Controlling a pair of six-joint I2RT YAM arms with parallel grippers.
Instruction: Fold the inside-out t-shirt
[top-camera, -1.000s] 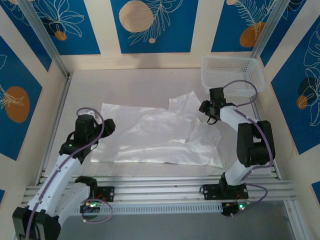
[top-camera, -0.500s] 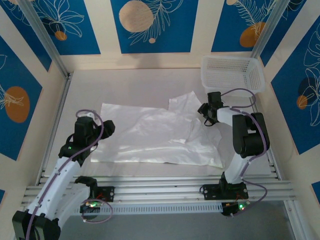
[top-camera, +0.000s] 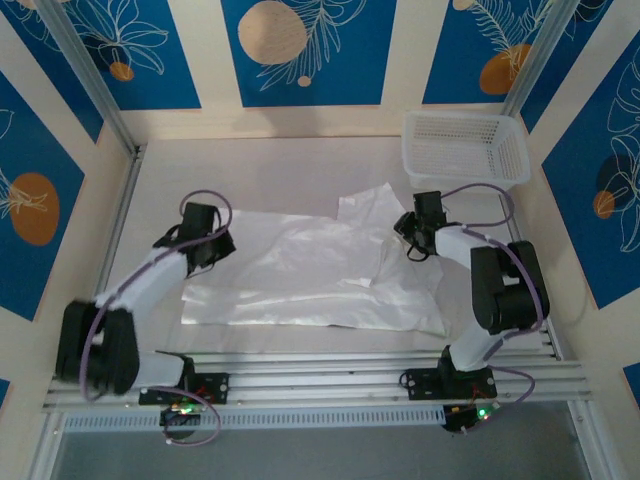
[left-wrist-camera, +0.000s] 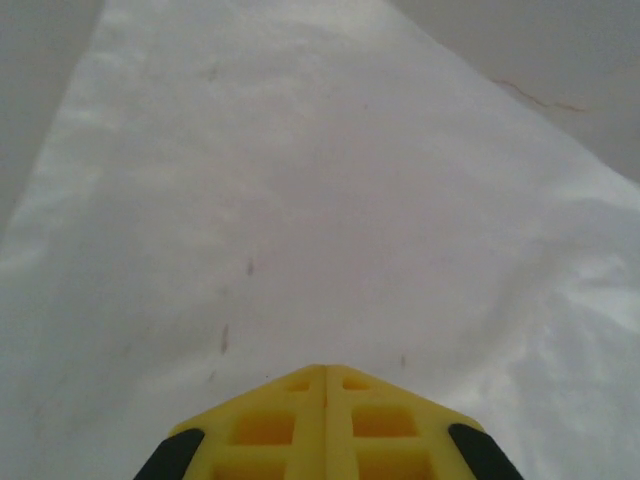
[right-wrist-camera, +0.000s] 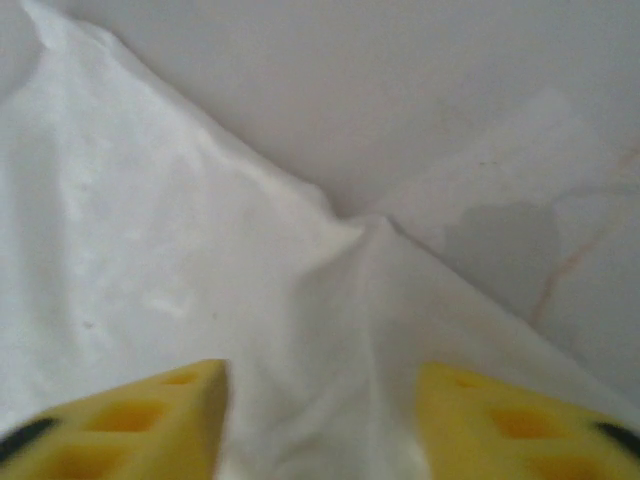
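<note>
Grip check: left gripper (left-wrist-camera: 325, 375) closed at inside-out t-shirt (top-camera: 310, 270) left edge, hold unconfirmed; right gripper (right-wrist-camera: 320, 378) fingers apart astride right fabric ridge. Pinch fully, then lift evenly.

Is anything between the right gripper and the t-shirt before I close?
Nothing visible. The right gripper is open, its fingers straddling a raised fold of the white t-shirt at its right edge; the mesh basket sits apart, farther back.

Thin wrinkled cloth t-shirt (top-camera: 300, 270), matt table (top-camera: 260, 180), plastic mesh basket (top-camera: 470, 172)
</note>
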